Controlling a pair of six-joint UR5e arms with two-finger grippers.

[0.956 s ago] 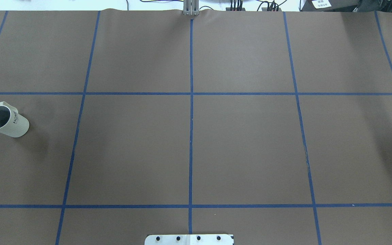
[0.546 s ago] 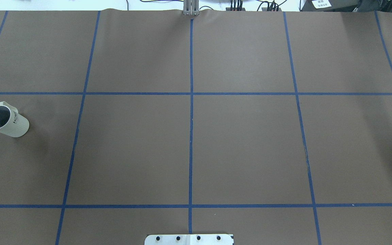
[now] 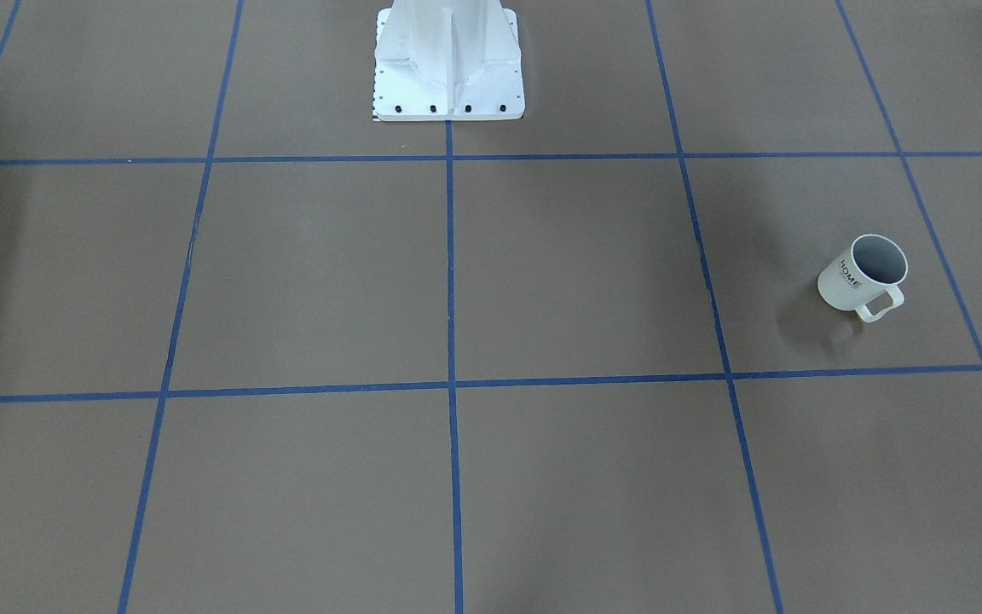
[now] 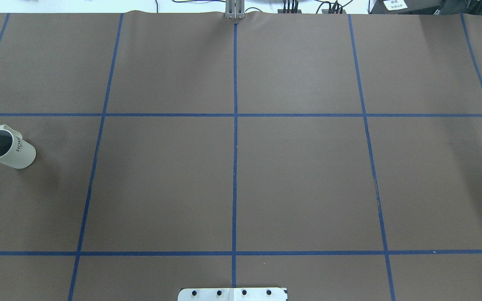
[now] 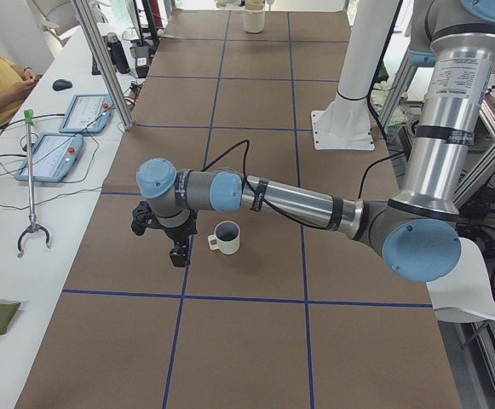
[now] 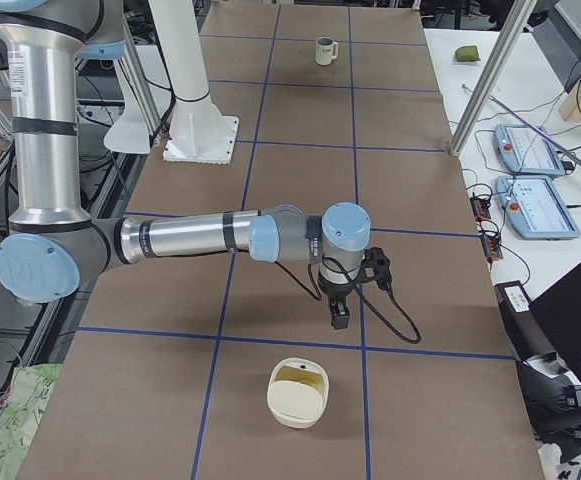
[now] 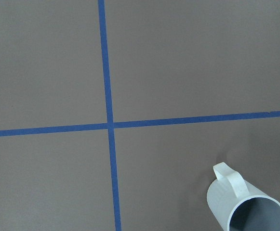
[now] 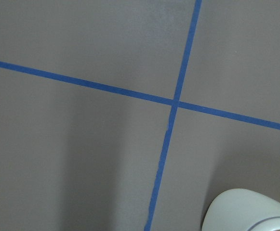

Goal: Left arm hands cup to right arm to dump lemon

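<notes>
The cup (image 4: 8,149) stands upright on the brown table (image 4: 299,179), mouth open to the ceiling, its squarish handle (image 3: 879,303) turned away from the robot's side. What shows of its grey inside looks bare; the lemon is not visible there in any view, so the first risk is that the transfer ends with nothing to tip out. Just beside the cup, on the handle side, hangs the left gripper (image 5: 179,254). It appears only in the side view from the robot's left, so I cannot tell whether its fingers are spread or closed. If it drops or sweeps in from there, a finger could catch the handle loop and spin or topple the cup instead of straddling the wall. A pinch on the glazed wall may also slip, and any tilt in the carry would roll the fruit out early. Well apart from the cup, toward the opposite end of the table, the right gripper (image 6: 339,316) points down near an off-white bowl (image 6: 297,400) with a yellowish inside. Its opening cannot be judged either. The hand-over asks for a long carry, and if the left grip covers too much of the cup, the right fingers would have little free surface to take.
</notes>
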